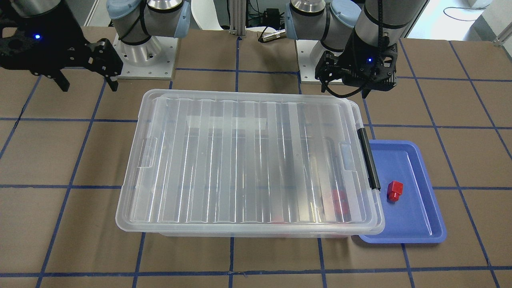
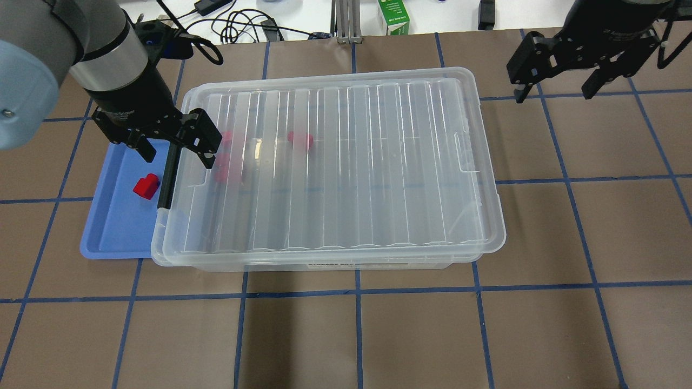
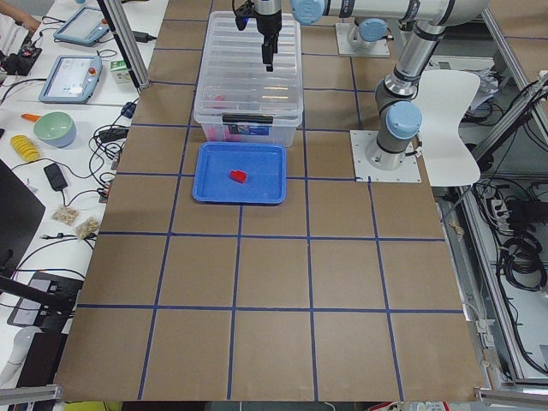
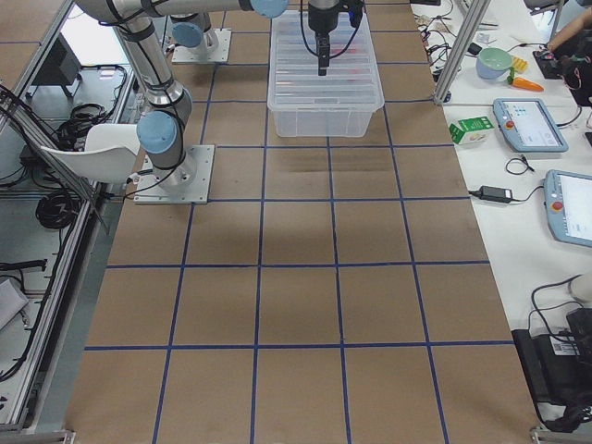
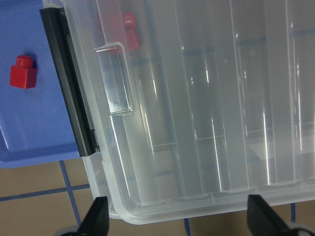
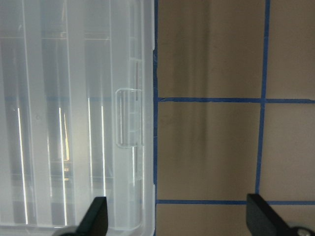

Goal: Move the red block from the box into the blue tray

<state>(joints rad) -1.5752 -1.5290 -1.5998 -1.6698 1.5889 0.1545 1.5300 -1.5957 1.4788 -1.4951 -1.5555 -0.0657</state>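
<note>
The clear box (image 2: 335, 162) stands mid-table with its ribbed lid on and its black latch (image 2: 167, 178) at the end by the blue tray (image 2: 116, 227). One red block (image 2: 146, 186) lies in the tray; it also shows in the front view (image 1: 395, 190) and the left wrist view (image 5: 22, 76). More red blocks (image 2: 300, 139) show dimly through the lid. My left gripper (image 2: 175, 154) is open and empty, hovering over the latch end of the box. My right gripper (image 2: 557, 89) is open and empty, above bare table beyond the box's other end.
A green carton (image 2: 394, 16) and cables lie past the table's far edge. The two arm bases (image 1: 148, 52) stand behind the box. Brown table with blue tape lines surrounds the box and tray.
</note>
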